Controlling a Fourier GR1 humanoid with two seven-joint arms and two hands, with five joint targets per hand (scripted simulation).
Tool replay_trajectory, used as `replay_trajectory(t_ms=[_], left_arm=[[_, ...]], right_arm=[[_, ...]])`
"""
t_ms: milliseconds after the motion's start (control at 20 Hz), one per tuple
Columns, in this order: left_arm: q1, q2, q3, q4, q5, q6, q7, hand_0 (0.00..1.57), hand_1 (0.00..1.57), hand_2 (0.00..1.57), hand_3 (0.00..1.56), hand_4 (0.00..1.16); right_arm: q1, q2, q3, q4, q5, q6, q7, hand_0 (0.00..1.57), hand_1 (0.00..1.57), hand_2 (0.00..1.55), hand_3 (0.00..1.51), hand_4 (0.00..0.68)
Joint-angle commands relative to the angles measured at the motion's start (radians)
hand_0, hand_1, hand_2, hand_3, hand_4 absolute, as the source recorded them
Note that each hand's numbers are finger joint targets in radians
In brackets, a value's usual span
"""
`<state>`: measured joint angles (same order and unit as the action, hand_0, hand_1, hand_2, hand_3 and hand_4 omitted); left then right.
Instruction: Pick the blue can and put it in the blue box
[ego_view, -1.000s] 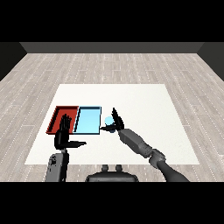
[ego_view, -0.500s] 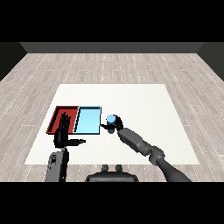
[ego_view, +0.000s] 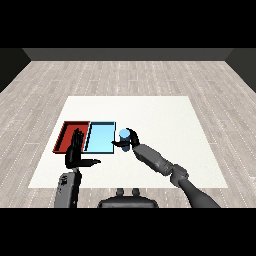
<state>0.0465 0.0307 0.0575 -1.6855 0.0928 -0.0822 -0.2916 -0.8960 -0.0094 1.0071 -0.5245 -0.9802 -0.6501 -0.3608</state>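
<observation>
On the white desk (ego_view: 165, 120) we see the light blue tray (ego_view: 100, 139) with the red tray (ego_view: 67, 134) touching it at nine o'clock. Our left hand (ego_view: 75, 154) hovers by them, fingers straight and spread. Our right hand (ego_view: 131, 141) curls its fingers round the blue can (ego_view: 124, 136), just beside the blue tray at three o'clock.

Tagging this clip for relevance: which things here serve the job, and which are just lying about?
Job: blue can, held in the right robot hand; light blue tray.
Lying about: red tray; left robot hand, open and idle; white table.
</observation>
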Motion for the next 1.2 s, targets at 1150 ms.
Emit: replay_trajectory(t_ms=[1150], left_arm=[[-0.194,-0.031,-0.293,0.081,-0.064,0.175,0.169,0.0,0.0,0.0,0.0,0.0]], right_arm=[[0.167,-0.351,-0.22,-0.67,0.433,-0.038,0.201,1.5,1.5,1.47,1.4,0.59]])
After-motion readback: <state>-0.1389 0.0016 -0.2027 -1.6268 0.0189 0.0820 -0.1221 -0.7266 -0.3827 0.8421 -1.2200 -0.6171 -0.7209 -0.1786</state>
